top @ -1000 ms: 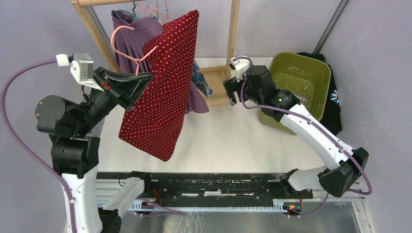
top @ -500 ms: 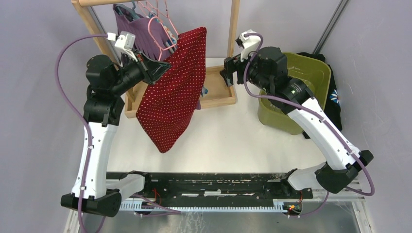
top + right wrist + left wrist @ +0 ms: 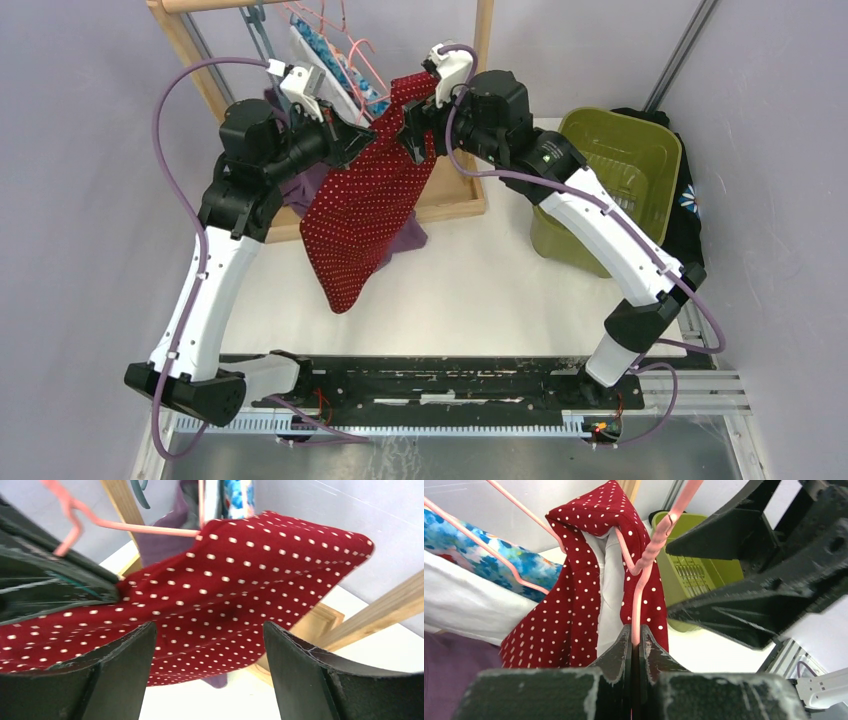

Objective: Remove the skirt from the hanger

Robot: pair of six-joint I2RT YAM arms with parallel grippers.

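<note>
A red skirt with white dots (image 3: 362,215) hangs from a pink hanger (image 3: 644,564) in front of the rack. My left gripper (image 3: 352,142) is shut on the hanger's wire, which runs up from between the closed fingertips (image 3: 635,630). Over the hanger's shoulder (image 3: 589,510) the skirt's waist is draped, white lining showing. From the right, my right gripper (image 3: 414,122) stands open at the skirt's upper edge. In the right wrist view the skirt (image 3: 240,585) spans the wide gap just beyond that gripper (image 3: 207,630), and the hanger (image 3: 145,528) pokes out at the top left.
A wooden rack (image 3: 482,95) stands behind, carrying a blue floral garment (image 3: 350,80) and a purple one (image 3: 300,188) on more hangers. A green basket (image 3: 612,160) sits at the right with black cloth (image 3: 690,205) behind it. The left gripper's body (image 3: 45,580) is close beside the right fingers.
The left arm has swung right and back toward the rack with hanger and skirt. The right arm has reached left, up to the skirt's top edge.
</note>
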